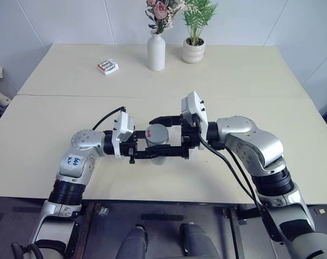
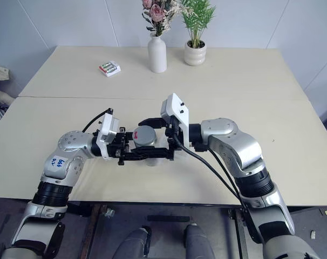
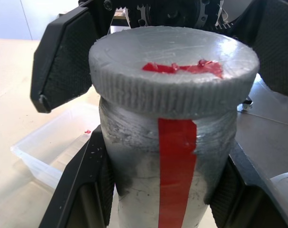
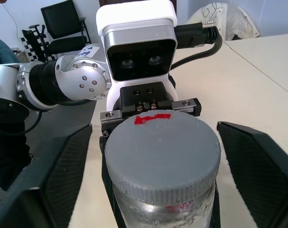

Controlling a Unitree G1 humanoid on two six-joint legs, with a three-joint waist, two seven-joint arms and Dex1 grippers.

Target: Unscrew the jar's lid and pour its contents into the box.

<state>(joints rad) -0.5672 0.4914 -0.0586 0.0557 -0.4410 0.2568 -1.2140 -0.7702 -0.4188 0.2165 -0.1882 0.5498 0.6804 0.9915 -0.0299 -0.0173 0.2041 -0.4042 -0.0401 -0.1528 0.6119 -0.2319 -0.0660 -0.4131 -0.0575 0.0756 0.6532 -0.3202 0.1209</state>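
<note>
The jar, clear with a red strip down its side, is held upright above the table, and my left gripper is shut on its body from the left. The silver-grey lid with a red mark sits on top of the jar. From the right, my right gripper straddles the lid, open. Its black fingers stand on either side of the lid with gaps. The box, shallow clear plastic, lies on the table to the right of the jar, under my right gripper. I cannot make out the contents through the cloudy wall.
At the table's far edge stand a white vase of flowers and a small potted plant. A small white pack of batteries lies at the back left. The table's front edge runs just below both arms.
</note>
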